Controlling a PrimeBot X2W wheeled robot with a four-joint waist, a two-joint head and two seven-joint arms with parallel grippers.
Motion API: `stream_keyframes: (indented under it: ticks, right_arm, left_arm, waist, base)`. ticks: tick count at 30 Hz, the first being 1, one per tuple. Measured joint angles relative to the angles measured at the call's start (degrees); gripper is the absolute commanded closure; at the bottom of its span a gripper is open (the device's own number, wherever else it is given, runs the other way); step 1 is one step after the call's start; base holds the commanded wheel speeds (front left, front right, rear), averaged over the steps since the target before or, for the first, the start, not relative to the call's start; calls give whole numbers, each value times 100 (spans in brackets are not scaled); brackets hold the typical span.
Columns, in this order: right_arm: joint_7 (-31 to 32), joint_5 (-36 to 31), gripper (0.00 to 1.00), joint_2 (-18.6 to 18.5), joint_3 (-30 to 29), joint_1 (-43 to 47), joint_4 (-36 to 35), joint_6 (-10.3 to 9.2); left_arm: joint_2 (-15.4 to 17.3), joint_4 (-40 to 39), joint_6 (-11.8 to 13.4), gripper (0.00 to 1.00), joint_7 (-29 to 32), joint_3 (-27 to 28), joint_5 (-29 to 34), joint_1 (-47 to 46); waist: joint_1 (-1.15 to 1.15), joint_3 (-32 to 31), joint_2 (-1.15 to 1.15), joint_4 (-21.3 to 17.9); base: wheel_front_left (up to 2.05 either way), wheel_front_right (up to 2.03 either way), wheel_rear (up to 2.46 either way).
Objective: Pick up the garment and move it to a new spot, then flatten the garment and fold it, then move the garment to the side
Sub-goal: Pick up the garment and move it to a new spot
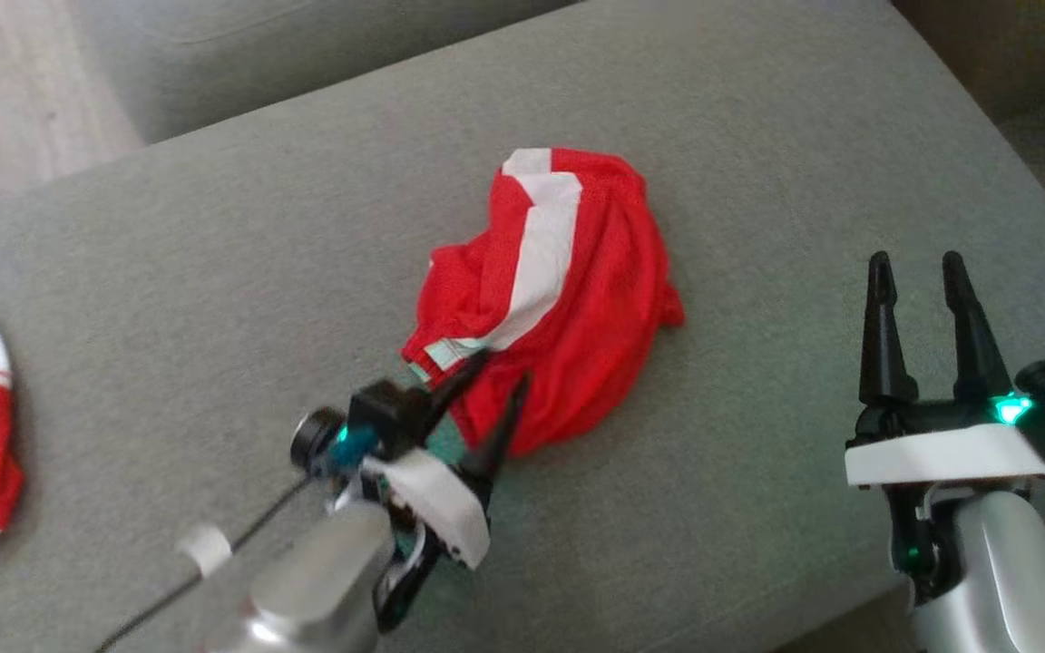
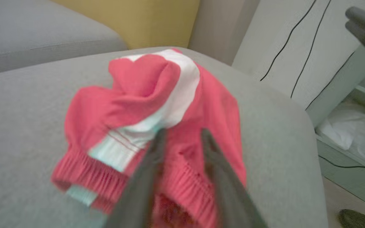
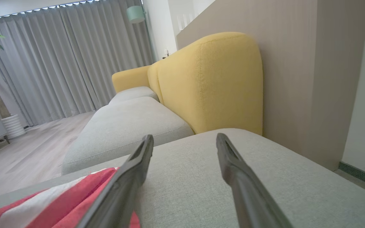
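The crumpled red-and-white garment (image 1: 568, 290) lies mid-cushion on the grey sofa (image 1: 214, 272), and the left wrist view brings out its ribbed hem (image 2: 84, 180). The left gripper (image 1: 502, 367) is at the garment's near edge with its fingers parted, clamping nothing. The right gripper (image 1: 914, 258) hangs spread well apart from it, and its wrist view shows a yellow backrest (image 3: 214, 82).

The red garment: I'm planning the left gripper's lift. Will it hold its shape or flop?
Probably floppy: the red garment lies crumpled in soft folds, so it should hang from one pinch. Likely light, since the fabric looks thin. The ribbed waistband by the left gripper looks thicker, perhaps a surer hold.
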Motion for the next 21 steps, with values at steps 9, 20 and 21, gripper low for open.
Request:
stream_keyframes:
  ticks: [9, 20, 21]
  right_arm:
    - [0, -238, 0, 8, -42, 457, 159, 0]
    - [0, -443, 0, 15, 22, 1084, 234, 0]
    - [0, -509, 0, 15, 48, 1158, 250, 0]
  left_arm:
    - [-201, -946, 806, 0, -252, 1182, 550, 1211]
    - [-356, -2596, 1274, 0, -257, 3412, 1780, 3168]
    - [-385, -2729, 1235, 0, -257, 3516, 1900, 3250]
  waist:
    - [-1, -411, 0, 620]
    - [-1, -991, 0, 1830]
    - [-1, -1041, 0, 1927]
  base:
    - [0, 0, 0]
    - [0, 0, 0]
    - [0, 0, 0]
